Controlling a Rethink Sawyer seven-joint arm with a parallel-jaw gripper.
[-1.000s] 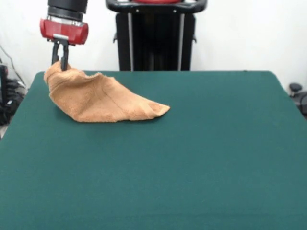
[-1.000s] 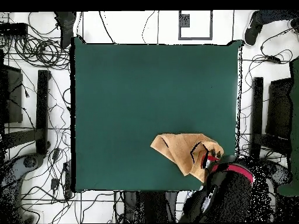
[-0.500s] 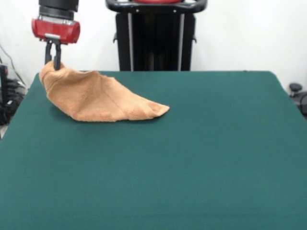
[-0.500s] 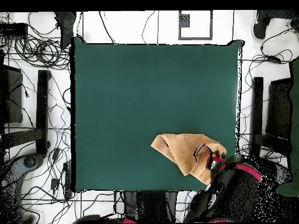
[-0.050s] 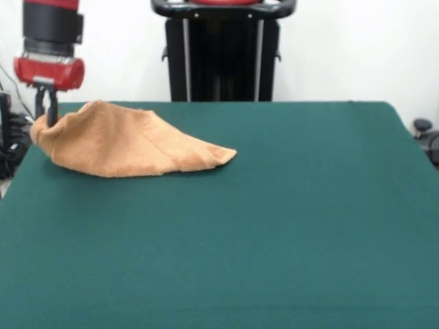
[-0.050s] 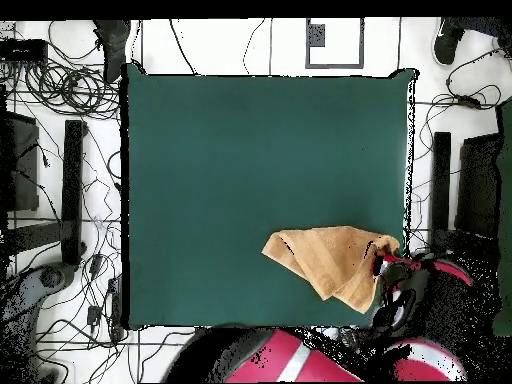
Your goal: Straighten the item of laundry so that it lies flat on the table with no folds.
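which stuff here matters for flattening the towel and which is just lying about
Part of the job:
- crumpled orange-tan terry-cloth towel
- dark green felt-covered table
- red and black end effector, shut on the towel's corner

Just lying about:
- tangled black cables on the floor
- black shoe at the corner

No legible text, label, brand, number or sign is showing in either view. The towel (image 5: 123, 144), the counter (image 5: 274, 226) and the robot arm are displaying no readable markings.
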